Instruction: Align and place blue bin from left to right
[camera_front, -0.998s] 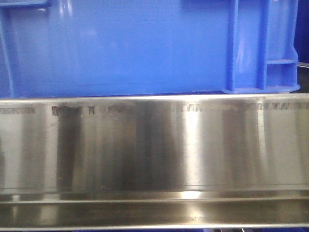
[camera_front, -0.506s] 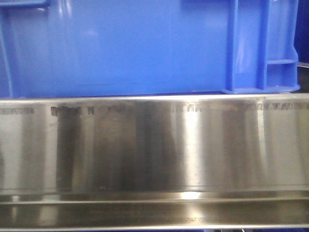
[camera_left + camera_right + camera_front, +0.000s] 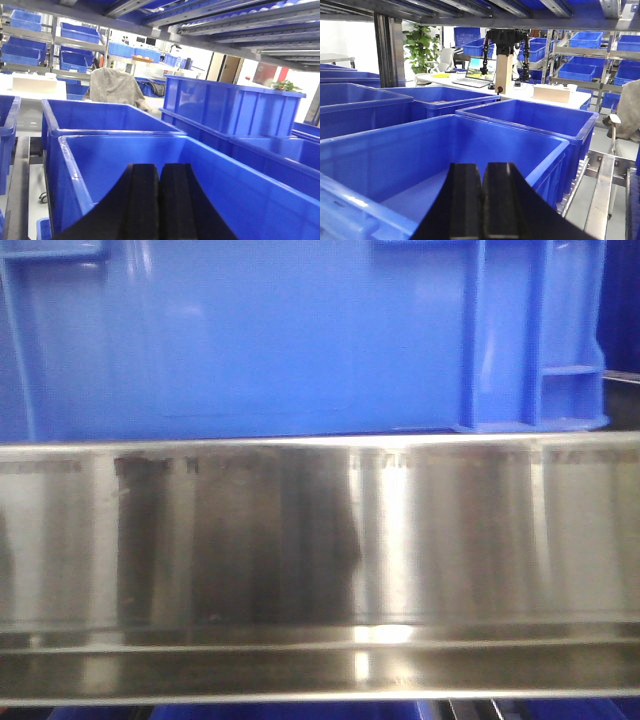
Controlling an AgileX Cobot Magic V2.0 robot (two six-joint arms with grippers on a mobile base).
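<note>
My left gripper (image 3: 158, 200) and right gripper (image 3: 482, 200) both have fingers pressed together, holding nothing. The blue bin (image 3: 210, 200) sits just beyond them on the steel shelf rail (image 3: 320, 540); aligning it rightward seems unfinished.

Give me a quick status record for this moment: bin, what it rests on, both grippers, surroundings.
bin: blue bin, wide side wall facing the front camera, ribs near its right corner
support: steel shelf rail directly under the bin's bottom edge
left gripper: jaws together, nothing between them, over an open blue bin
right gripper: jaws together, nothing between them, over an open blue bin
surroundings: further blue bins alongside on both sides; laptop on a far table
</note>
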